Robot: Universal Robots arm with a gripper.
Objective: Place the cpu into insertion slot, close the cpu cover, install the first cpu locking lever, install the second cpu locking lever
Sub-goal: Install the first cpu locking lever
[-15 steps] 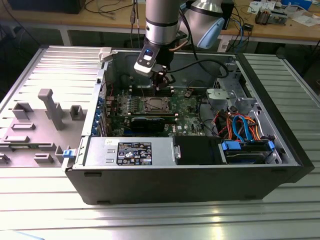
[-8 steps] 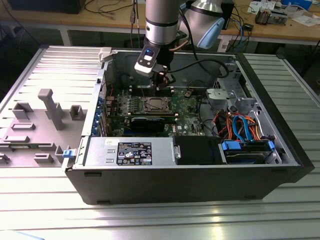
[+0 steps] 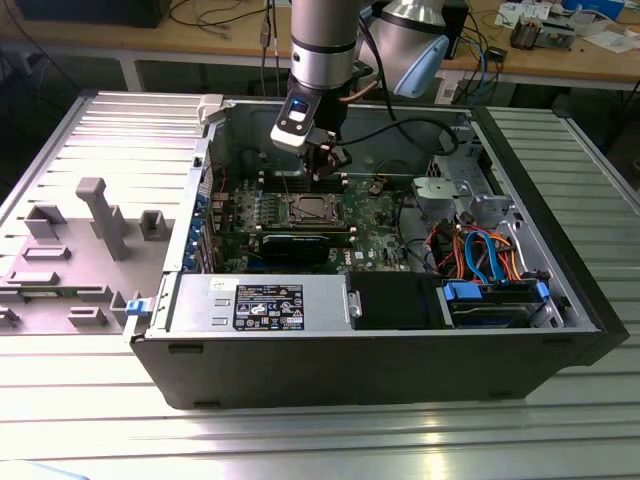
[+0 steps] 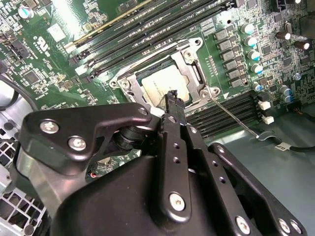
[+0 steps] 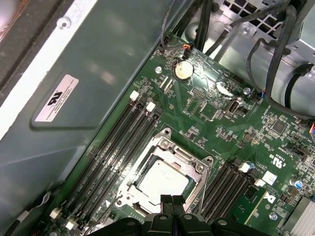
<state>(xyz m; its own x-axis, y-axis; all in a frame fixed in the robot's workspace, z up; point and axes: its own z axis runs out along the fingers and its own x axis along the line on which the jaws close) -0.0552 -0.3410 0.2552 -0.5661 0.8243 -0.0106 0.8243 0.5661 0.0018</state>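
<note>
While closed end effector hangs over cpu — case on ribbed table.

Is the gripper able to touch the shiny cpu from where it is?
Probably yes. The gripper hangs close above the cpu, nothing lies between them, and the cpu cover leaves its top bare through the window.

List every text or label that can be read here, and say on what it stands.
On the power supply, a black label: too small to read.
On the case wall, a white sticker: too blurred to read.
On the motherboard, a small sticker: too blurred to read.
No text can be quoted.
</note>
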